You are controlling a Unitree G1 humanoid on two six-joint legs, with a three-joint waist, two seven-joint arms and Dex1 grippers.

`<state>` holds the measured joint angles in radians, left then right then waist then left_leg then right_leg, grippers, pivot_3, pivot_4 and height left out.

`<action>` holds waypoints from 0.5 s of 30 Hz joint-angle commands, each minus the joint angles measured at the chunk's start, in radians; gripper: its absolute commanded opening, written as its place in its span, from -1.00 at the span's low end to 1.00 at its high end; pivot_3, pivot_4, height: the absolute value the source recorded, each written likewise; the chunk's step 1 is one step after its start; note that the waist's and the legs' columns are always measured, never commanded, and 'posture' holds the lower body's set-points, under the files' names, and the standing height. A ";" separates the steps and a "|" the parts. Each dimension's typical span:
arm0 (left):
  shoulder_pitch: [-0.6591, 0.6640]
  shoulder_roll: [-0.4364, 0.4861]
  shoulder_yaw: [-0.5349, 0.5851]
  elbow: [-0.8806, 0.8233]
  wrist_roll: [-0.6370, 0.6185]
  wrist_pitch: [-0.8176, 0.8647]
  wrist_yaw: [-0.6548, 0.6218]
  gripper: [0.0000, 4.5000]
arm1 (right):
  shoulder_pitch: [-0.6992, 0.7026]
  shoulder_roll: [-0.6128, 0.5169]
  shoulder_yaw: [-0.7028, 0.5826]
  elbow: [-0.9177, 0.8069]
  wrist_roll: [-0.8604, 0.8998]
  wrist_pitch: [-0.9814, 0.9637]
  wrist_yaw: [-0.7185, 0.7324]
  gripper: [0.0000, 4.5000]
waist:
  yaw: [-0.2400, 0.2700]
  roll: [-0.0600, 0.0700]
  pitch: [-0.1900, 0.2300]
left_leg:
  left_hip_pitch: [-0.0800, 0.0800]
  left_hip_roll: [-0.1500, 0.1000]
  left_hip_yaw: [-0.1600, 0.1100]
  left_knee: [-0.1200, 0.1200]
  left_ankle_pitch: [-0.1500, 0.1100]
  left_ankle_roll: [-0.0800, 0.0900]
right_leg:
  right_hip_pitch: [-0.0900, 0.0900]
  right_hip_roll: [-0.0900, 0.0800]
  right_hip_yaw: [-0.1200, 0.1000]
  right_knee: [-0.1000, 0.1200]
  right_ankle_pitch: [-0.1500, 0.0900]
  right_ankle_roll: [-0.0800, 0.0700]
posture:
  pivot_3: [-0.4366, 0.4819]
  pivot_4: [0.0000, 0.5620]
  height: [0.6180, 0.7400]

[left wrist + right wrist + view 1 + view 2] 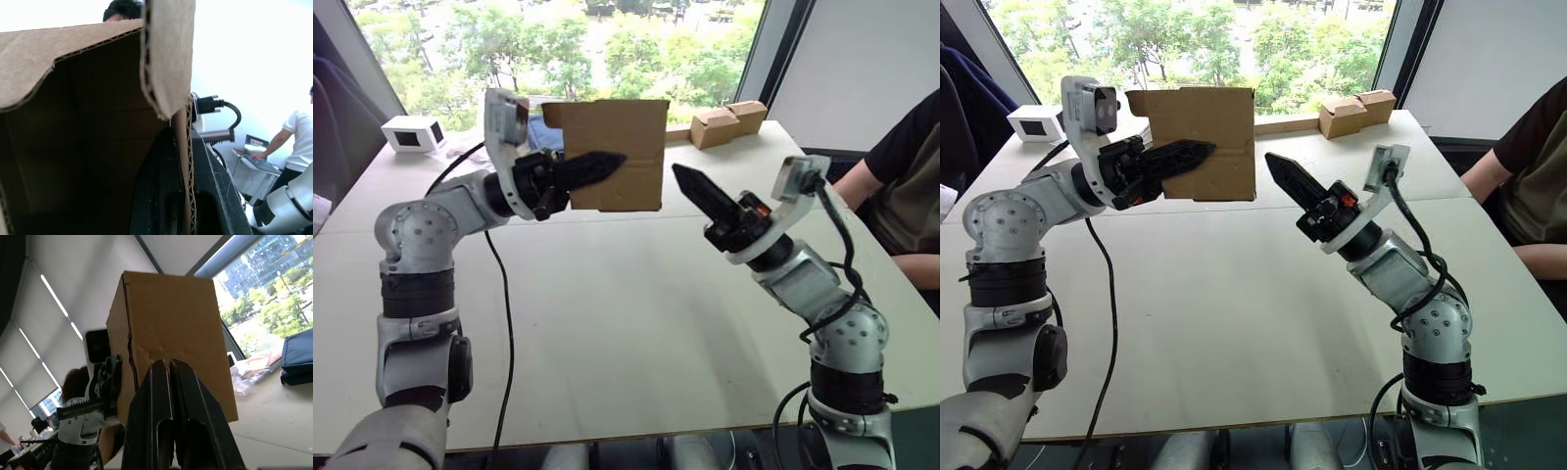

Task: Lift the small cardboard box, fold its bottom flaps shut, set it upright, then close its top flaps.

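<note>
Small cardboard box (617,152) held above the white table (636,323), one wall pinched by left gripper (607,164), one finger inside. Interior dark, no contents visible. Right gripper (690,183) just right of box, fingers pressed together, apart from it.

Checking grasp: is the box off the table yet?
Yes. The small cardboard box hangs above the table, its wall pinched by the left gripper.
</note>
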<state>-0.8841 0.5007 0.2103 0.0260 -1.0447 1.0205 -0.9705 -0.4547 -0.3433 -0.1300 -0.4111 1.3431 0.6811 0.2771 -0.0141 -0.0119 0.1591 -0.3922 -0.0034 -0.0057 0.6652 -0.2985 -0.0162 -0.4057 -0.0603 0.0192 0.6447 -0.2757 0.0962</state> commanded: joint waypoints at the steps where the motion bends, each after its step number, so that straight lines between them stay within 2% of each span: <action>1: 0.001 0.007 -0.017 -0.035 0.003 -0.008 -0.013 -1.00 | -0.027 0.014 0.050 -0.052 -0.018 0.012 0.039 -0.97 | 0.000 0.000 0.000 | 0.000 0.000 0.000 0.000 0.000 0.000 | 0.000 0.000 0.000 0.000 0.000 0.000 | -0.05 -0.47 1.00; 7: 0.012 0.013 -0.039 -0.045 0.034 -0.019 -0.023 -1.00 | -0.007 0.025 0.055 -0.033 -0.062 0.010 0.054 -0.97 | 0.000 0.000 0.000 | 0.000 0.000 0.000 0.000 0.000 0.000 | 0.000 0.000 0.000 0.000 0.000 0.000 | -0.05 -0.47 1.00; 11: 0.003 0.057 -0.050 -0.057 0.064 -0.013 -0.028 -1.00 | 0.051 -0.067 -0.047 -0.032 -0.053 0.025 0.058 -0.97 | 0.003 0.000 0.000 | 0.000 0.000 0.000 0.000 0.000 0.000 | 0.000 0.000 0.000 0.000 0.000 0.000 | -0.05 -0.47 1.00; 15: -0.004 0.204 -0.213 -0.135 0.214 -0.053 -0.123 -1.00 | 0.172 -0.234 -0.120 -0.046 -0.092 0.072 0.142 -0.97 | 0.002 0.000 0.000 | -0.001 -0.001 0.000 0.000 0.000 0.001 | 0.001 0.000 0.000 -0.001 0.000 0.000 | -0.05 -0.47 1.00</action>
<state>-0.8683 0.6692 0.0452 -0.0576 -0.8867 0.9971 -1.0446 -0.2944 -0.5462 -0.2073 -0.4150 1.2605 0.7456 0.3757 -0.0120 -0.0121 0.1593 -0.3927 -0.0046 -0.0055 0.6648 -0.2990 -0.0153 -0.4052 -0.0602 0.0191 0.6431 -0.2757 0.0961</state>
